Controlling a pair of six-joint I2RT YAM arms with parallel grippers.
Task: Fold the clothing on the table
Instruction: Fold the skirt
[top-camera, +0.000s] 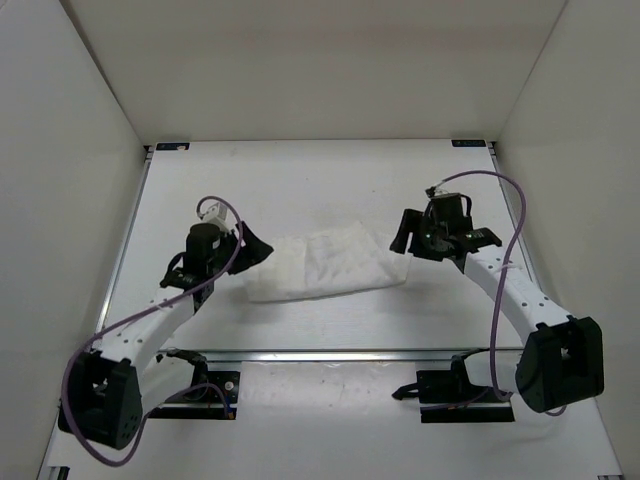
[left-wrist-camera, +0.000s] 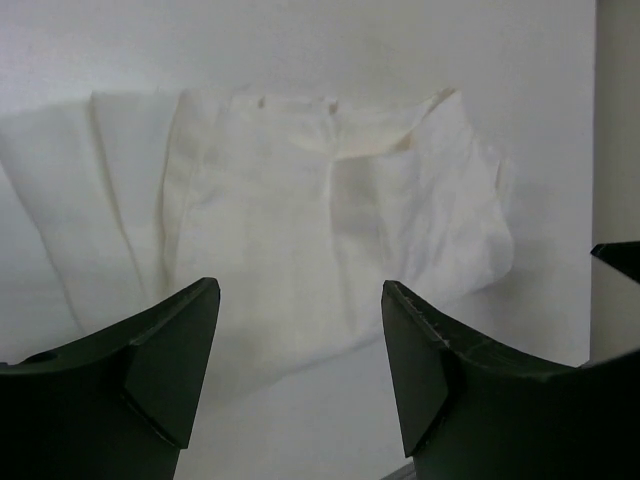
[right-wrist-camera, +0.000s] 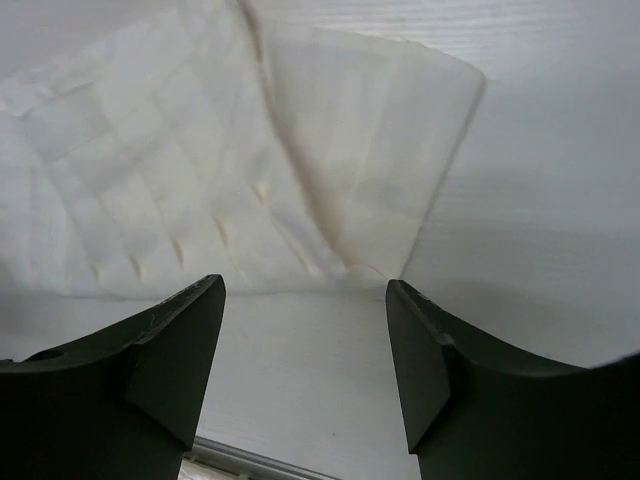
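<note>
Top external view: the thin white fabric piece (top-camera: 325, 265), a rumpled rough rectangle with faint crease lines, lies flat near the centre of the large white matte table (top-camera: 320, 180). Its long side runs from 9 to 3 o'clock, the 3 o'clock end set slightly farther toward 12. The left gripper (top-camera: 252, 250), black and two-fingered, sits at the cloth's 9 o'clock end. It is just beside the edge or perhaps over it; from above it is too coarse to say whether they touch. The right gripper (top-camera: 402, 240) stands at the cloth's 3 o'clock end, just beside the corner.

In the left wrist view its two dark fingers (left-wrist-camera: 170, 350) are spread apart with nothing pinched between them. The fabric lies on the table beneath and beyond the tips, toward 12 o'clock, in overlapping layers. In the right wrist view that claw is likewise spread and empty. Bare table shows in the gap, and the cloth's creased corner lies just past the tips, from 10 to 1 o'clock.
</note>
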